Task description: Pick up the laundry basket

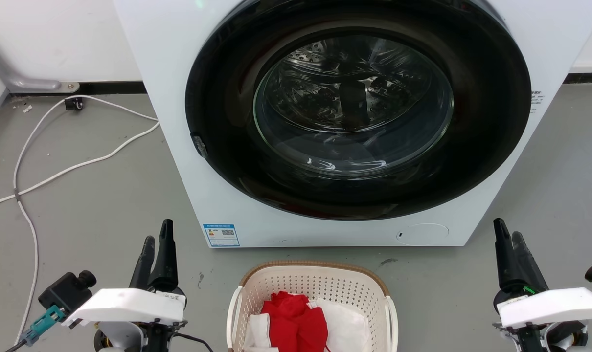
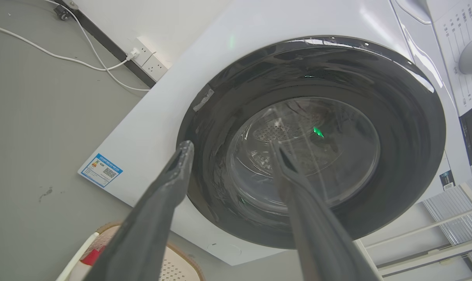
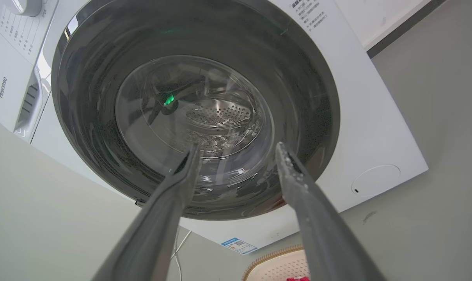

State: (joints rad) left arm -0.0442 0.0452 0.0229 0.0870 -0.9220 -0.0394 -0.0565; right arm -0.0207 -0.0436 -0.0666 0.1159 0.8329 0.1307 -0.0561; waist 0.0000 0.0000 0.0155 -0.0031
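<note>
fingers (image 1: 166,247): dark; tapered | wrist covers (image 1: 129,299): white | cameras (image 1: 67,289): black; teal plug (image 1: 45,317)

The big washing machine (image 1: 178,146) stands right behind the laundry basket (image 1: 315,286). Just a thin strip of floor (image 1: 296,254) lies between them, so there is little room at the back. Bare floor lies between my left fingers (image 1: 165,254) and the basket's left handle (image 1: 233,308), so that way is free. It is the same between my right fingers (image 1: 504,254) and the right handle (image 1: 393,313). The basket top is open, with red and white clothes (image 1: 296,318) inside. A white cable (image 1: 80,166) lies on the floor, well off to my left.
</note>
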